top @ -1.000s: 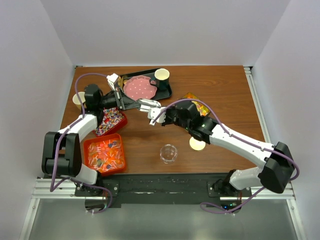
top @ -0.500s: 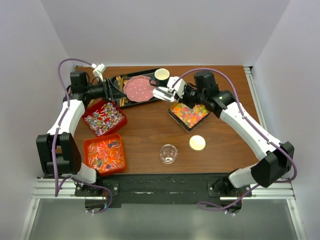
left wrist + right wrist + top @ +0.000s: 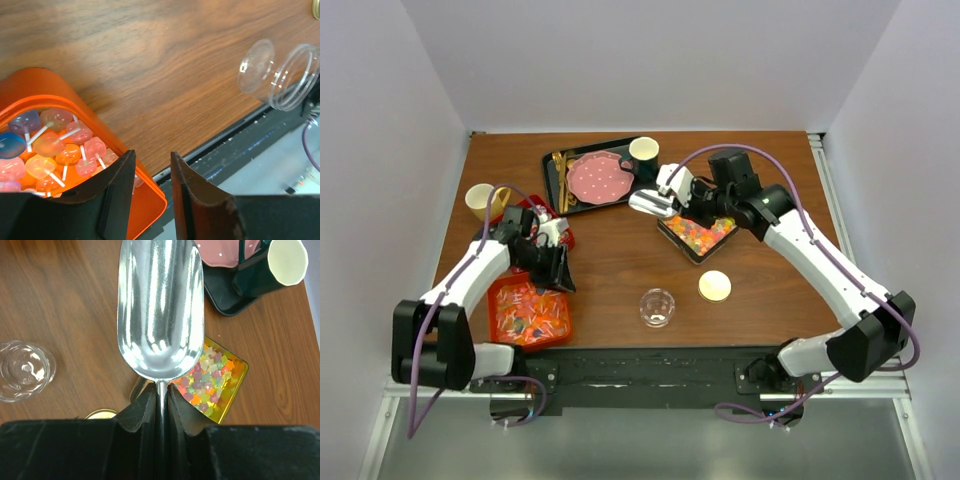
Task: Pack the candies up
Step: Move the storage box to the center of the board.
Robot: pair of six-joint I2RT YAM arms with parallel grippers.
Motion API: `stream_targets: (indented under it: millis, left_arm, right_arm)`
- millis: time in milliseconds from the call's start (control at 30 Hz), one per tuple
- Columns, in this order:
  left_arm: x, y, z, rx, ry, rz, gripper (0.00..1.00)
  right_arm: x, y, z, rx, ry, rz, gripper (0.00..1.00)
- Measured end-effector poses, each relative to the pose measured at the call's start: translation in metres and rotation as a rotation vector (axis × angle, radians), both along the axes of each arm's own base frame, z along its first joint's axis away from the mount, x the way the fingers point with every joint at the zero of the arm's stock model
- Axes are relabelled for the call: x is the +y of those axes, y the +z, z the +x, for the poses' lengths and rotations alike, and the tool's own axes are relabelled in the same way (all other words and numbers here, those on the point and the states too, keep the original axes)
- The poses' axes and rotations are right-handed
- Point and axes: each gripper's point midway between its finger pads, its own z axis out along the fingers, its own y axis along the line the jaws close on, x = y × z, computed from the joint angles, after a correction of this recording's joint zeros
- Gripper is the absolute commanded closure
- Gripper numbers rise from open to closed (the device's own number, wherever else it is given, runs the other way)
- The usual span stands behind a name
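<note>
**Candy-packing station, wooden table.**

**Handling note.** We judge the step in hand to be loading the steel scoop.
- The scoop is empty. The right gripper is clamped tight on its thin handle, and its bowl sticks out past the left corner of the gold tin.
- We would draw it back over the tin and dip the lip in at a shallow angle.
- We would take a modest load and carry it level to the clear jar.
- The left gripper hangs over the far right corner of the orange bin. Its jaws are narrowly apart and hold nothing.

**Holdings, largest first.**
- 1 black tray on the far side, carrying 1 pink dotted plate and gold cutlery that we cannot count.
- 1 orange bin, near left, full of lollipops, too many to count.
- 1 red bin, mostly hidden under the left arm, contents unreadable.
- 1 gold tin, right of centre, holding tiny gummies, uncounted.
- 1 clear jar, empty, front centre.
- 2 cups: a dark green mug on the tray and a yellow cup at far left.
- 1 round lid, beside the jar but apart from it.
</note>
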Motion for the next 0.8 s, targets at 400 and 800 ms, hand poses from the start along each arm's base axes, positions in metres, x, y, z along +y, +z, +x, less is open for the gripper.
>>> stream_targets:
  millis: [400,800]
  left_arm:
    - [0.004,0.008,-0.001,0.0,0.028,0.026,0.55]
    - [0.021,0.002,0.0,0.022,0.094,0.106,0.59]
  right_arm:
    - [-0.006,-0.013,-0.009,0.027,-0.004,-0.013,1.0]
    - [-0.006,-0.014,-0.008,0.029,-0.005,-0.016,1.0]
